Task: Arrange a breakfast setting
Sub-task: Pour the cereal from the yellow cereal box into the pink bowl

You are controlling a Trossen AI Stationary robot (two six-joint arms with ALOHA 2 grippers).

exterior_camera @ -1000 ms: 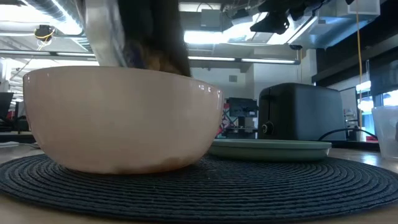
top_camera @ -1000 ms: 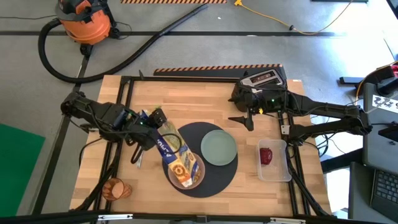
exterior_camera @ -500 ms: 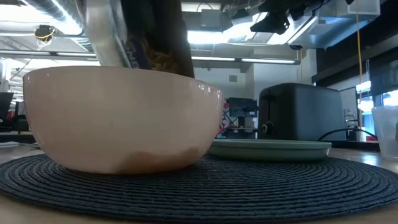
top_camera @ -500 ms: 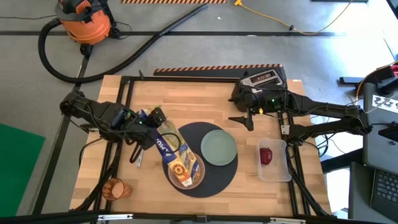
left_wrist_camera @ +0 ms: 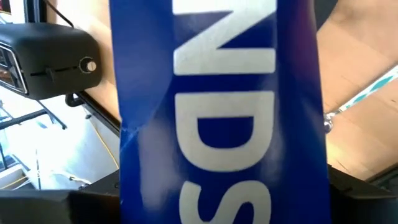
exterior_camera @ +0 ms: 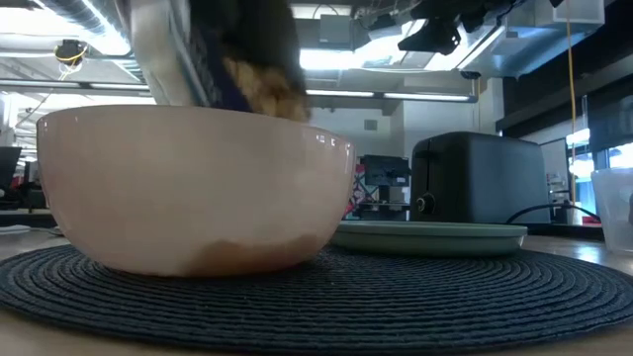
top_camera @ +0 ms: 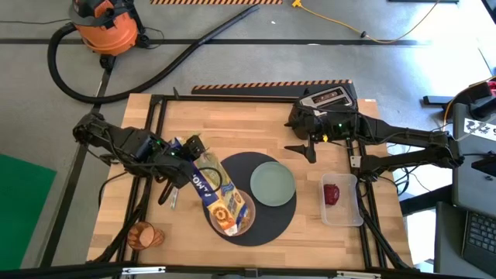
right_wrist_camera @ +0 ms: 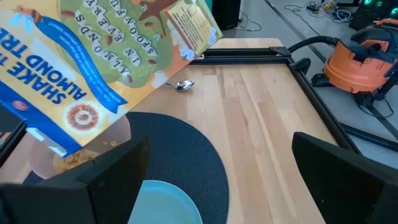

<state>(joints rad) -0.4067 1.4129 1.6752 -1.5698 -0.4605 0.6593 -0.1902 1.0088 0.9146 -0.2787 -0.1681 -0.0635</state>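
My left gripper is shut on a blue and green cereal box, tipped with its low end over the pink bowl. The bowl stands on the round dark-grey mat, beside the pale green plate. Cereal lies in the bowl. The metal spoon lies on the wood left of the mat. The orange cup stands at the near left. The red apple lies in a clear tub. My right gripper hangs open behind the plate. No toast slice shows. My left gripper has the cereal box between its two fingers, one on each broad face, near the box's raised end. The fingers come from the table's left and lie across the box. The box is lifted clear and slants down, its low end over the bowl.
The black toaster stands at the far right edge, behind my right arm. The clear tub stands right of the mat. Bare wood lies at the far left and near left. An orange vacuum and hose are on the floor beyond.
The cereal box has tipped a little more and shifted slightly toward the table's left and near edge with my left gripper. Cereal now shows at its low end above the bowl's rim, and the heap in the bowl has grown.
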